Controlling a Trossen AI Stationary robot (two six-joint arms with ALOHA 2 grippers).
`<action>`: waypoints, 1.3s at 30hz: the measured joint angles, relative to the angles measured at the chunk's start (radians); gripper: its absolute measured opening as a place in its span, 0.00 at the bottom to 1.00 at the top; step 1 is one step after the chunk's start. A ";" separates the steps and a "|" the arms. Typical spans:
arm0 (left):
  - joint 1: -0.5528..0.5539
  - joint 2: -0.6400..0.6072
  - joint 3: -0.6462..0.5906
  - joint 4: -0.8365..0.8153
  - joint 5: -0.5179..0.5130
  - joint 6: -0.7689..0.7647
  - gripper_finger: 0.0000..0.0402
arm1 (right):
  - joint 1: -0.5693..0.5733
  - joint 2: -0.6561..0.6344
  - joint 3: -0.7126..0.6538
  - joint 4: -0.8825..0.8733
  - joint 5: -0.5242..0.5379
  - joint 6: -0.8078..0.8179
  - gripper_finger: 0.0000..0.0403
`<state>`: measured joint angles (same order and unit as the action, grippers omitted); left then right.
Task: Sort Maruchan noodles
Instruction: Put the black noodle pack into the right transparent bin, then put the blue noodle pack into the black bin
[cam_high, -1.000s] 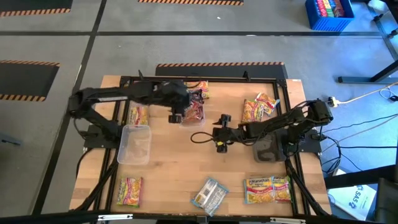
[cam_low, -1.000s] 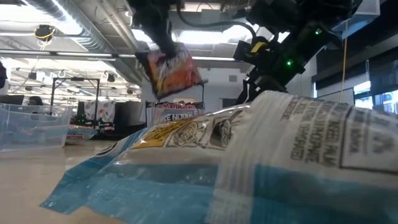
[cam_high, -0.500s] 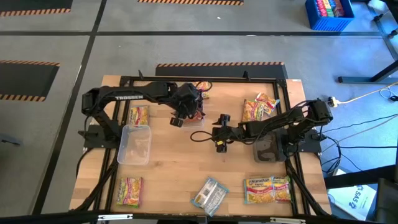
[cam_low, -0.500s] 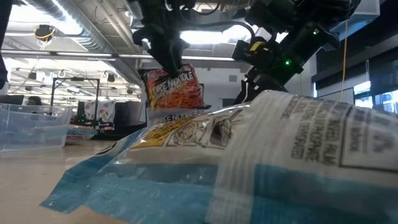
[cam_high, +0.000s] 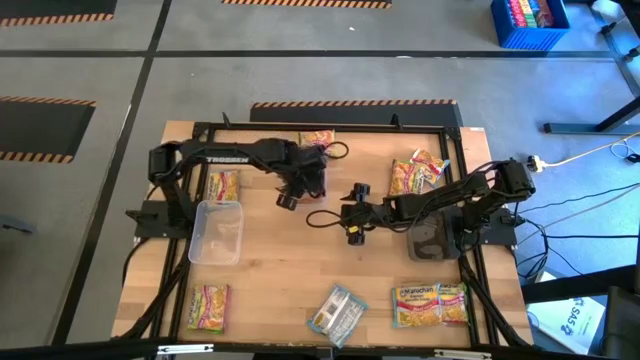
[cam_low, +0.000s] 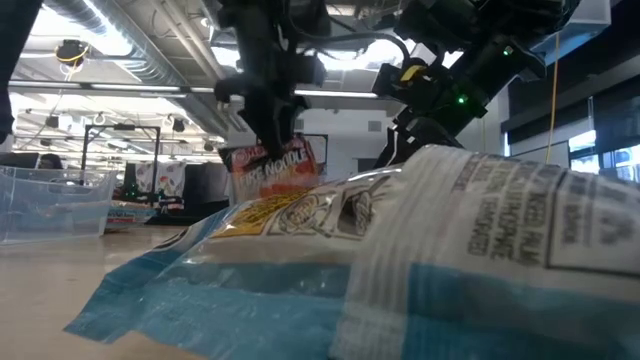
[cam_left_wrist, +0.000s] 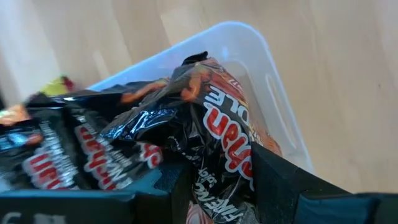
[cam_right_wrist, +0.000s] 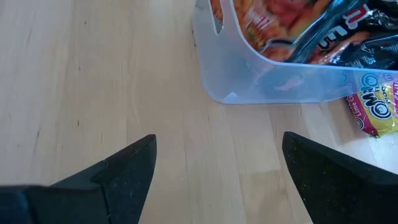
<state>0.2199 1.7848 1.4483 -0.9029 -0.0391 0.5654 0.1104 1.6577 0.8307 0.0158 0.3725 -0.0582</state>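
Left gripper: left gripper (cam_high: 300, 180) hangs over a clear bin (cam_left_wrist: 273, 106) near the worktop's far edge, fingers (cam_left_wrist: 280, 180) half closed on a dark maroon packet (cam_left_wrist: 224, 137) that dips into the bin among other dark packets (cam_left_wrist: 68, 155).
Near-left corner: yellow-pink packet (cam_high: 207, 306) lies flat, just inside the frame rail.
Left side: empty clear bin (cam_high: 217, 231) sits beside the left arm's base, with a yellow packet (cam_high: 222, 185) just beyond it.
Near edge: light blue packet (cam_high: 337, 311) lies tilted close to the worktop's (cam_high: 280, 270) front edge; it fills the foreground of the low view (cam_low: 400, 270).
Centre: bare wood from the filled bin to the light blue packet, broken only by a loop of black cable (cam_high: 320, 220) and the right gripper.
Right gripper: right gripper (cam_high: 354, 212) waits at mid-worktop, fingers (cam_right_wrist: 124, 168) spread wide, holding nothing, pointed at the filled bin's wall.
Far right: orange-and-yellow packets (cam_high: 415, 172) are heaped near the far right corner.
Near right: two yellow packets (cam_high: 430, 303) lie side by side just inside the right rail.
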 joint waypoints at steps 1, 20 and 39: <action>0.000 0.010 0.000 0.006 -0.001 -0.013 0.35 | 0.000 0.000 0.000 0.001 0.000 0.000 0.83; -0.092 0.026 0.047 -0.035 -0.196 -0.121 0.44 | 0.000 0.000 0.000 0.013 0.000 0.000 0.83; -0.560 -0.491 -0.204 0.012 -0.379 -0.787 0.44 | 0.022 -0.028 0.001 0.002 -0.115 0.028 0.83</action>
<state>-0.3405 1.2941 1.2445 -0.8910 -0.4180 -0.2218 0.1325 1.6302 0.8313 0.0176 0.2579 -0.0304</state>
